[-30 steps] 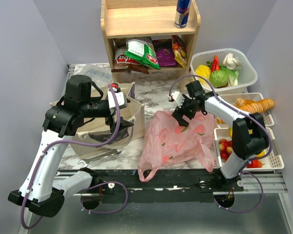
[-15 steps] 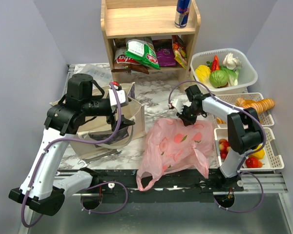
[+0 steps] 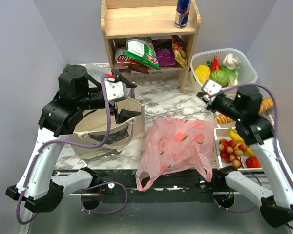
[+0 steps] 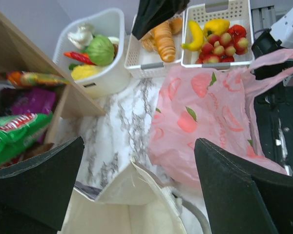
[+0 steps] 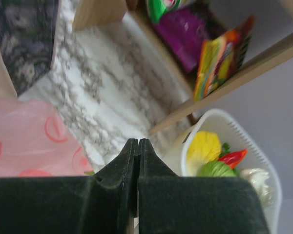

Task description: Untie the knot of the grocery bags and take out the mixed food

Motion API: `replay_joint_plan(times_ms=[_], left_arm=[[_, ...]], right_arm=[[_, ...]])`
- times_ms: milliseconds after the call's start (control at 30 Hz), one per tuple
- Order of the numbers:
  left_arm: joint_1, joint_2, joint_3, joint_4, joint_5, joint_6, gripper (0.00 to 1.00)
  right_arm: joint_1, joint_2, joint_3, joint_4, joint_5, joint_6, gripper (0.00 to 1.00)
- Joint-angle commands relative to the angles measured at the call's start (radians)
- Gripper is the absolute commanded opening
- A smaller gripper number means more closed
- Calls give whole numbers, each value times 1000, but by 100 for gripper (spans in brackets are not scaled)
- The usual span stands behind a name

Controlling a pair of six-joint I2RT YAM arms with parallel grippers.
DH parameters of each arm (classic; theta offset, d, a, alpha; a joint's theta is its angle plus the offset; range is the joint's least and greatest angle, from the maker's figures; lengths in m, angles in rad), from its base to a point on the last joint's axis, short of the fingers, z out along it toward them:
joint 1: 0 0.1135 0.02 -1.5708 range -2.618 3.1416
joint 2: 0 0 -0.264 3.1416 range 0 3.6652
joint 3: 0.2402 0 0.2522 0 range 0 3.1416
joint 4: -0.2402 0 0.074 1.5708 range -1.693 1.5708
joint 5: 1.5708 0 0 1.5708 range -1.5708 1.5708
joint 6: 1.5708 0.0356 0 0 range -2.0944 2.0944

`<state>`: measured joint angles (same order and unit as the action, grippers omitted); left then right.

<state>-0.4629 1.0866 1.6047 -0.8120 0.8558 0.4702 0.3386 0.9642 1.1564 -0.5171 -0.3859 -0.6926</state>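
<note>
The left claw (image 3: 125,97) hangs spread wide above the 12 o'clock rim of the beige canvas tote (image 3: 100,131). One finger points toward the shelf and the other sits over the tote's mouth, with nothing between them. The tote stands on the left half of the marble table (image 3: 161,100), its top gaping.

At the tote's 3 o'clock, just beside it, the pink bag (image 3: 178,141) lies slumped and crinkled on the table. Its two handle loops (image 3: 144,179) trail apart over the near edge toward 6 o'clock. I cannot make out a knot in them.

At 12 o'clock from the bag stands the wooden shelf (image 3: 136,22). The green-and-white snack bag (image 3: 142,52) leans in its lower bay against a brown chip bag (image 3: 119,59), and a drink can (image 3: 182,12) stands upright on top.

The right claw (image 5: 138,142) is pressed together on itself, gripping nothing. It is held off the table at about 1 o'clock of the pink bag, apart from it, pointing toward the shelf's foot.

Beyond it at 2 o'clock sits the white basket (image 3: 249,78), holding a green round cabbage (image 3: 218,78), a red pepper (image 3: 215,63) and a pale garlic bulb. Slotted trays (image 3: 278,163) of bread and fruit line the table's 3 o'clock edge.
</note>
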Motion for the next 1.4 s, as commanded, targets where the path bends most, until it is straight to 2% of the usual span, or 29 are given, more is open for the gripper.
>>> replay_joint_plan(times_ms=[0,33,100,167,233,333,367,400,433,667,867,1167,1367], left_arm=[[-27,66,112,55,-27,30,98],[-32,87,138,38,-26,53,98],[-37,113,174,19,-22,72,98],[-44,124,182,13,-7,74,98],[-60,120,175,4,-3,81,98],[-87,101,144,-40,-10,113,98],[-91,91,133,-49,-17,120,98],[-93,77,116,-58,-26,126,98],[-97,63,101,-63,-34,129,98],[-100,-3,10,-84,-71,140,98],[-101,-4,-14,-97,-68,148,98],[-101,4,-49,-84,-43,151,98],[-101,-2,-59,-102,-35,162,98]], right_arm=[[2,-110,21,61,-104,74,1],[2,-123,30,48,-111,71,1],[2,-68,108,-113,-127,49,1],[2,41,200,-304,-137,40,13],[2,158,260,-430,-129,30,22],[1,302,258,-476,-87,4,40],[2,338,251,-501,-87,-42,56],[2,381,242,-537,-88,-99,95],[2,419,228,-541,-76,-134,100],[-7,712,160,-472,114,-223,100],[-43,964,276,-617,78,-232,100],[-61,1061,258,-564,77,-249,100],[-125,1096,452,-705,-10,-284,100]])
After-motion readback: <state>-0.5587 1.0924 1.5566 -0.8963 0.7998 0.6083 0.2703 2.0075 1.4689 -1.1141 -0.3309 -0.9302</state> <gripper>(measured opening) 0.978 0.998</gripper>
